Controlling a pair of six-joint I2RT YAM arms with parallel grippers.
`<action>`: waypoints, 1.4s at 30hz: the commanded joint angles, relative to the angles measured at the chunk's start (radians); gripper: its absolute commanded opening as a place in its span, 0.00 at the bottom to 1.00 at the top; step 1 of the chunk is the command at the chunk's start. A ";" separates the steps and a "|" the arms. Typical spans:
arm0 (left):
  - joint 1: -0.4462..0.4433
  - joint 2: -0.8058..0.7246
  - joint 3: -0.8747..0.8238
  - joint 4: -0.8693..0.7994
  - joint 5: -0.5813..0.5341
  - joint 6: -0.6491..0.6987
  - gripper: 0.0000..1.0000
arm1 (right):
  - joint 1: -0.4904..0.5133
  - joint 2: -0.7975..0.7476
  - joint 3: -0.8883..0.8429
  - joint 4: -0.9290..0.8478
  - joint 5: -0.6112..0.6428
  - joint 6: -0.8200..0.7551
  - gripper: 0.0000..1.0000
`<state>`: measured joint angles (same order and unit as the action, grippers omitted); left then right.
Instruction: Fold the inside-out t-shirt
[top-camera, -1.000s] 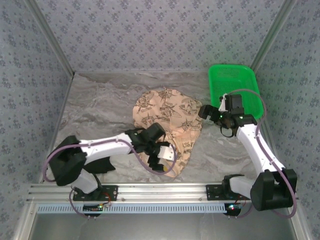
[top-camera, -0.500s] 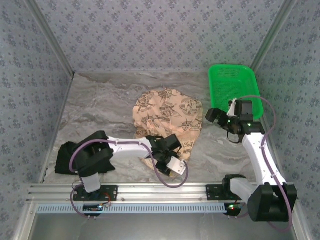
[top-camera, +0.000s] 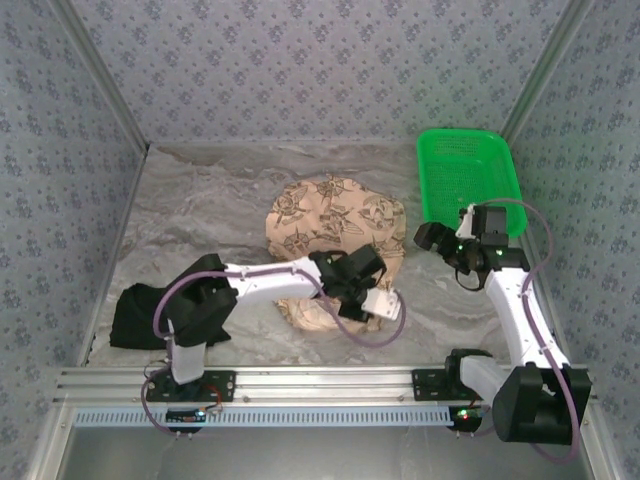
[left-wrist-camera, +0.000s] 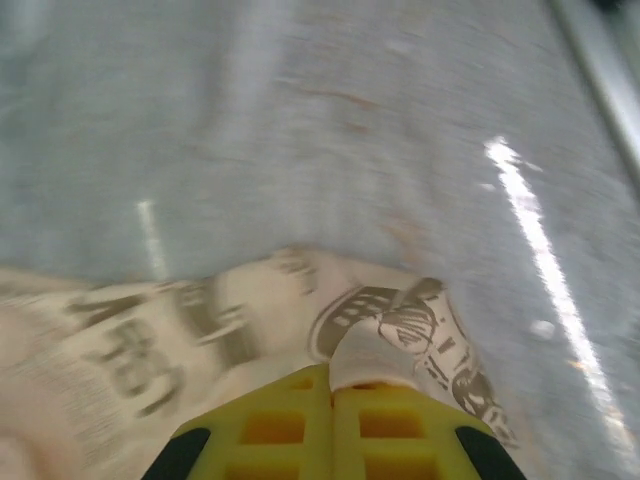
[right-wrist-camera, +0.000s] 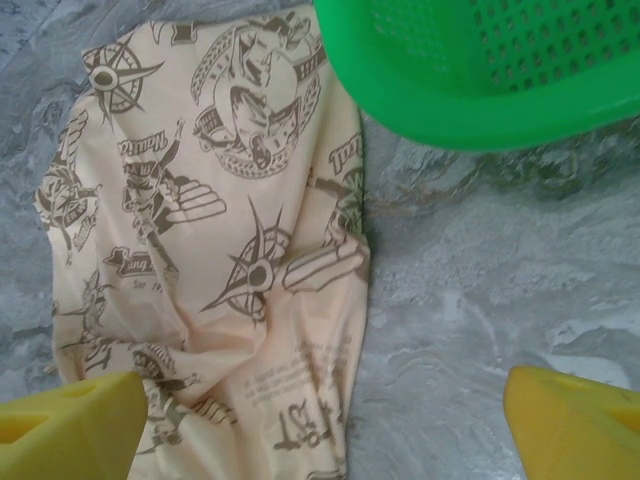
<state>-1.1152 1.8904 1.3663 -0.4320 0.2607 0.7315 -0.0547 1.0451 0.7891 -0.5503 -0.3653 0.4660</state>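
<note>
The left arm has swung right across the table (top-camera: 200, 210), bunching the near edge of the t-shirt (top-camera: 335, 225), which lies crumpled mid-table near the far-right green basket (top-camera: 465, 170). The left gripper (left-wrist-camera: 332, 385) is clamped on a fold of that edge, and the right gripper (right-wrist-camera: 320, 430) hovers wide. I'd draw that fold out slowly, keeping 1 layer flat.

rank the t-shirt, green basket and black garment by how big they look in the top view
1. inside-out t-shirt: largest, even bunched up.
2. green basket: somewhat smaller.
3. black garment: smallest as seen, but the left arm covers part of it, so its full extent is unsure.
</note>
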 joint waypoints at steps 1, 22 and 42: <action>0.088 0.015 0.091 -0.032 0.016 -0.169 0.00 | 0.007 -0.014 -0.038 -0.026 -0.060 0.017 0.93; 0.372 0.159 0.297 0.079 0.058 -0.693 0.00 | 0.857 0.158 -0.048 0.181 0.307 0.282 0.86; 0.415 0.257 0.440 0.000 0.178 -0.921 0.03 | 1.148 0.695 0.395 -0.081 0.889 0.176 0.68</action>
<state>-0.6979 2.1632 1.7927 -0.4137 0.4179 -0.1780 1.0710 1.7241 1.1450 -0.5381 0.4191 0.6464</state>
